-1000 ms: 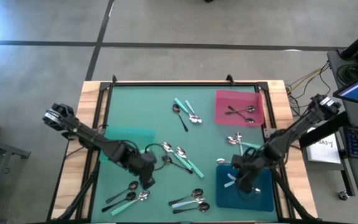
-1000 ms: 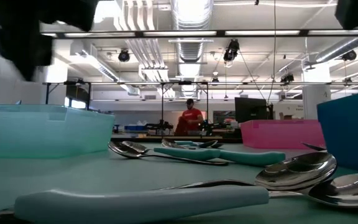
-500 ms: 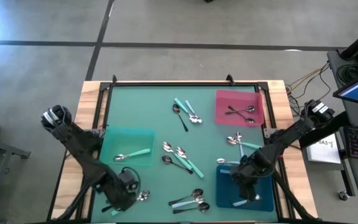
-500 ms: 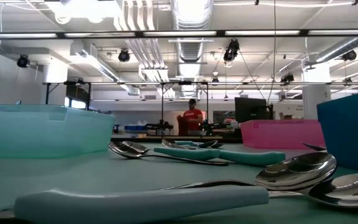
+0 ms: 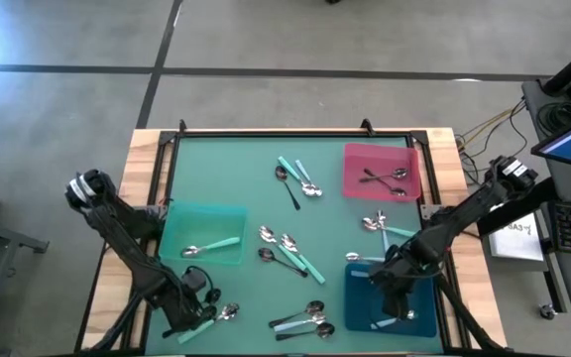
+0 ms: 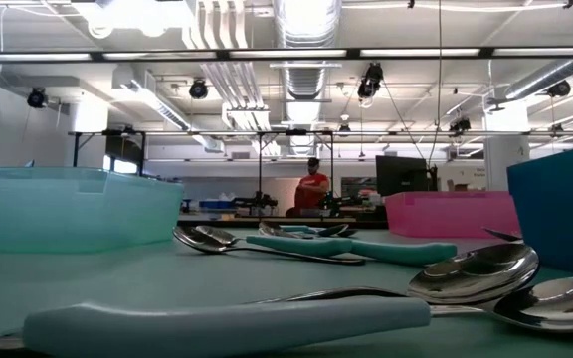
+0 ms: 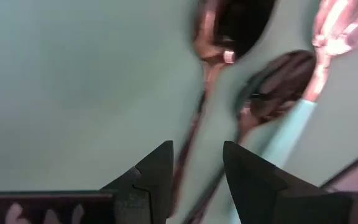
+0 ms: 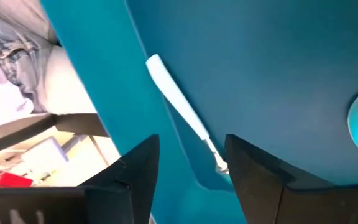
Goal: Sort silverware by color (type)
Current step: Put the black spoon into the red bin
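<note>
Left gripper (image 5: 198,309), fingers parted and empty, hangs over the near-left cluster of teal-handled and dark metal spoons (image 5: 218,313); your wrist view shows a dark handle (image 7: 188,146) running lengthwise between the fingers. Right gripper (image 5: 390,295), also parted and empty, sits above the dark blue tray (image 5: 424,315), where a pale-blue-handled spoon (image 8: 182,118) lies, visible from overhead.

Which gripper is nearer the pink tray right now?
Right. The right gripper is over the blue tray, below the pink tray; the left gripper is at the table's opposite front corner.
</note>
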{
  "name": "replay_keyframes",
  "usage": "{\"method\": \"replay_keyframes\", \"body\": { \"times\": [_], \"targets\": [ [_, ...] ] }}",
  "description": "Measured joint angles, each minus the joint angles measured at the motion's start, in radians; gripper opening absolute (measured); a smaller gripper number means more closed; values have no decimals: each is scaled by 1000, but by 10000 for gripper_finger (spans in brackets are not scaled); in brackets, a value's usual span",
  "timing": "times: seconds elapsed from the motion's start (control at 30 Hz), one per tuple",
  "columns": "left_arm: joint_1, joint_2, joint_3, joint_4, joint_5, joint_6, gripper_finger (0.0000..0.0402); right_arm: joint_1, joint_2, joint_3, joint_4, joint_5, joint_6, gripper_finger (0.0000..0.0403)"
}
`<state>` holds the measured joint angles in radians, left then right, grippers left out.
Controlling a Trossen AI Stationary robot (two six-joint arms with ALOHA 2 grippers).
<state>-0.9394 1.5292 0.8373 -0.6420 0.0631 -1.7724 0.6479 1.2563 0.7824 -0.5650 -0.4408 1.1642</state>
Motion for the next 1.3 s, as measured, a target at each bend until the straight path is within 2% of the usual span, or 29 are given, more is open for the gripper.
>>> {"method": "replay_keyframes", "body": {
  "times": [0.37,0.5,0.73,1.03,1.3],
  "targets": [
    [1,137,4,7,6,9,125,0,-13,89,-7,22,-47,175],
    [3,153,13,-5,10,9,105,0,-13,149,-8,32,-103,173],
    [7,157,23,-27,7,-10,9,0,-12,254,-9,184,-280,173],
    [8,110,19,-34,6,-47,2,0,-12,365,-85,300,-414,173],
    [13,24,64,-104,-94,-53,1,0,-12,405,-175,438,-515,173]
  ]
}}
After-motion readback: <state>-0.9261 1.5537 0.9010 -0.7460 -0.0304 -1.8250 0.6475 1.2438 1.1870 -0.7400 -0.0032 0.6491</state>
